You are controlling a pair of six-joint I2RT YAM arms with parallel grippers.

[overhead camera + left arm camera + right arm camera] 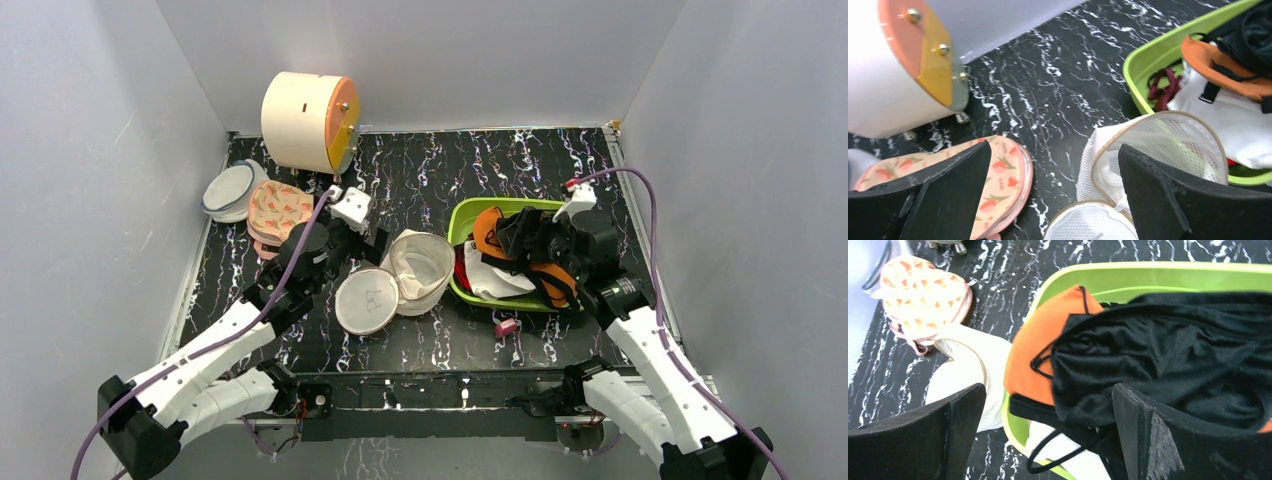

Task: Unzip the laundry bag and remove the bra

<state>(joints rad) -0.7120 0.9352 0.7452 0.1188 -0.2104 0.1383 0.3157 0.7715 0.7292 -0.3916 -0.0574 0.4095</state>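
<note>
Top external view: laundry bag (405,270) lies open mid-frame, bra (488,228) heaped in the green tub (460,212) just right.
Left gripper (1054,148) spread wide over the bag; right gripper (1049,388) spread wide over the bra.

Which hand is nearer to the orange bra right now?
Right. The right hand hovers open directly over the bra, which lies in the green basket. The left hand is farther off, open beside the white mesh laundry bag, outside the basket.
</note>
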